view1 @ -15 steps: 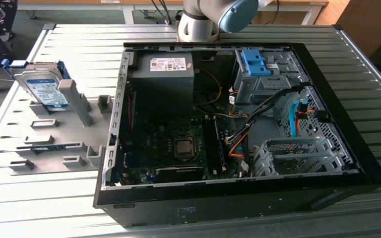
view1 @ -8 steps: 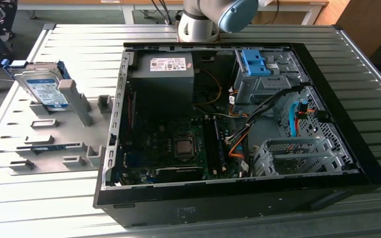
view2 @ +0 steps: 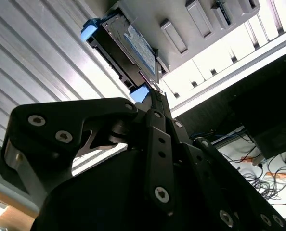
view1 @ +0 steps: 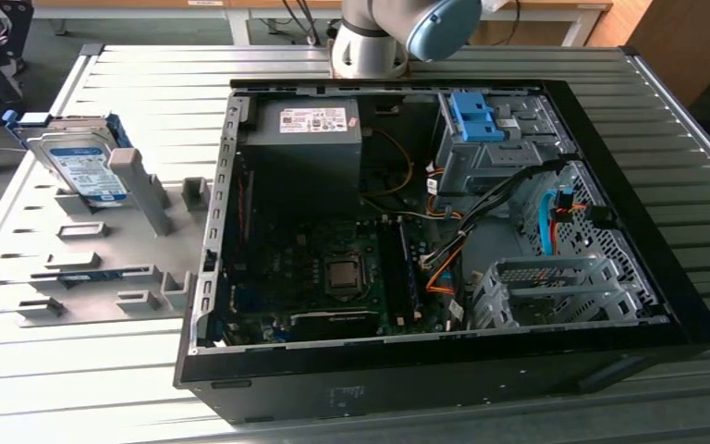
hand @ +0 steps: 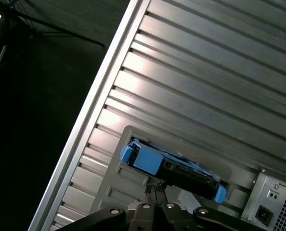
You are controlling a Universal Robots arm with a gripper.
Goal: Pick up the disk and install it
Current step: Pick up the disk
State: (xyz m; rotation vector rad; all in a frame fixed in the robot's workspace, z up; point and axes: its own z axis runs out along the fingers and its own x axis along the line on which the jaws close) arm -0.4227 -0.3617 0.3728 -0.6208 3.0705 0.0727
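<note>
Feed from the exterior view shows me the disk (view1: 84,166) off to that view's left, standing on edge and leaning in a grey slotted holder (view1: 96,250) on the ribbed metal bench (view1: 145,74). Its blue bracket shows along the upper end. It sits beside the open computer case (view1: 651,305), not inside it. The arm (view1: 380,37) rises behind the case, above the grey power-supply box (view1: 312,125).

In both wrist views my tool (hand: 156,185) (view2: 155,95) looks narrow, fingertips drawn together with nothing between them. It points toward the disk (hand: 172,168) (view2: 131,45) and hangs apart from it, the blue corners clear of the tips. I see no contact with the holder either.
</note>
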